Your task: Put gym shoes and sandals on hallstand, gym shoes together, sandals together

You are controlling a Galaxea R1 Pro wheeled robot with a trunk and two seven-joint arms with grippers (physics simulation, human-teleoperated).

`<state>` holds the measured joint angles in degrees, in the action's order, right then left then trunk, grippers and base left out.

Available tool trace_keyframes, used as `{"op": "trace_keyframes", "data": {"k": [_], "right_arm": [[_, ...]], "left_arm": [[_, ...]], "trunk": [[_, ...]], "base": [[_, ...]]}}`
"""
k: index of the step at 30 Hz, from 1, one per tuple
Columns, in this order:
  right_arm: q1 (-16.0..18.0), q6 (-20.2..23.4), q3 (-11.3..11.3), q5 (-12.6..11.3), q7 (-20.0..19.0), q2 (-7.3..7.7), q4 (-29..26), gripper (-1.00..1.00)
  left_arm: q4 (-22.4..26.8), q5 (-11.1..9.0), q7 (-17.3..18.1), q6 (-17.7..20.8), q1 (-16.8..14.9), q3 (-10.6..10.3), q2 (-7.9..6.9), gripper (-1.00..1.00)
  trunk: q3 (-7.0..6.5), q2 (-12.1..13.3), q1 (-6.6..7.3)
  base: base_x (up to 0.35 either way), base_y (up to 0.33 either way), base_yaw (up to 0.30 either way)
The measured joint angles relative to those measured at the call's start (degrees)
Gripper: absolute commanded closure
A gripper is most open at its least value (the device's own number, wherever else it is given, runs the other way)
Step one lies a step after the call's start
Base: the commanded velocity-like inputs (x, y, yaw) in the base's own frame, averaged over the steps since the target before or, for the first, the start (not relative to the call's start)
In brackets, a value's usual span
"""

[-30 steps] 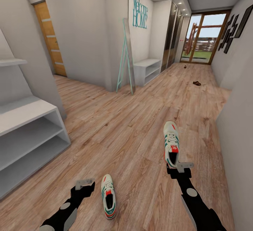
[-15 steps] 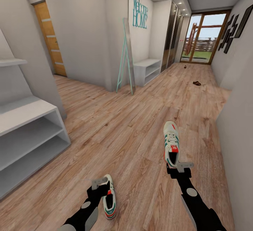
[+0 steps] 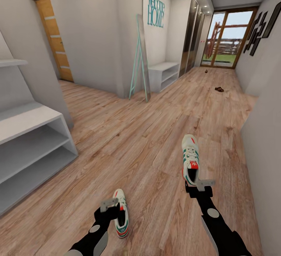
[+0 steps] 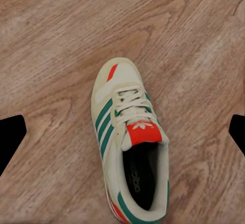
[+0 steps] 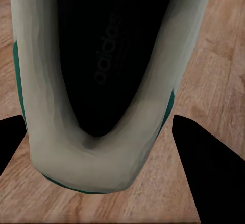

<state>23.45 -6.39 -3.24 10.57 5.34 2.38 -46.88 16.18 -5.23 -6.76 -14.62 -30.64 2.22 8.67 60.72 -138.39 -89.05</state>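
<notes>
Two gym shoes on the corridor floor, toes pointing up-frame toward the far glass door.

Near gym shoe lies lower centre, long axis along the corridor, left claw spread wide over it. Far gym shoe, right of centre, lies likewise; right claw spread astride its heel. Hallstand at left edge; two sandals far up-frame.

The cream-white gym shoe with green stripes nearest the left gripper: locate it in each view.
Head view: cream-white gym shoe with green stripes, low and left of centre, beside the left gripper.
Left wrist view: centre, toe up.
Right wrist view: a different shoe.
Shared landmark: the wood-plank floor under it.
</notes>
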Motion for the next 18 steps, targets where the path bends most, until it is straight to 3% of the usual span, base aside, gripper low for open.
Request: {"op": "trace_keyframes", "data": {"k": [5,18], "right_arm": [[0.0,0.01,-0.05,0.01,0.0,0.01,-0.02,1.0],[0.05,0.0,0.02,0.02,0.03,0.04,-1.16,1.0]], "left_arm": [[0.15,0.03,-0.12,-0.01,-0.01,-0.03,-0.01,-1.0],[0.65,0.0,-0.13,-0.02,0.16,-0.11,-0.09,-1.0]], "trunk": [[1.16,-1.62,-0.88],[1.34,-1.62,-0.88]], "base": [[0.0,0.0,-0.109],[0.0,0.0,-0.017]]}}
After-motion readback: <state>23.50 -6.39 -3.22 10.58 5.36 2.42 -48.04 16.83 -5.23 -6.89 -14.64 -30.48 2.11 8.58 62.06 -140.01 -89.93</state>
